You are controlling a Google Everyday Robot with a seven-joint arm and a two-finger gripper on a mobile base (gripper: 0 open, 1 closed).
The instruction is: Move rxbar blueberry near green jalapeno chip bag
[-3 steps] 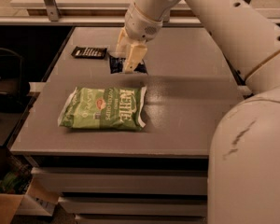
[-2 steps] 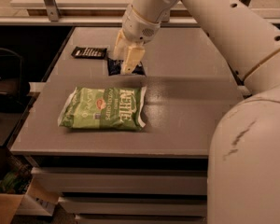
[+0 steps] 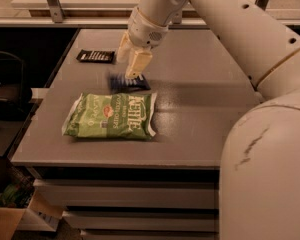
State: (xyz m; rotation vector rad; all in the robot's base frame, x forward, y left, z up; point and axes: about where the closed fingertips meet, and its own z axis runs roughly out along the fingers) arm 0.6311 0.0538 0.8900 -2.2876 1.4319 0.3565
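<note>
Fingers [image 3: 139, 64] of gripper [image 3: 129, 69] open just above rxbar blueberry [image 3: 129, 82], lettering unreadable; green jalapeno chip bag [image 3: 111, 116], "Kettle", just beside.

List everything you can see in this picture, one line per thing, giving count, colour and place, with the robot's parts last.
green jalapeno chip bag: one, light green, lying flat on the front-left of the table.
rxbar blueberry: one, dark blue, just behind the bag, under the gripper.
black bar wrapper: one, black with white lettering, back-left of the table.
table: one, grey, centre.
cardboard box: one, brown, floor at lower left.
arm: one, white, reaching in from the right.
gripper: one, cream, over the rxbar blueberry.
</note>
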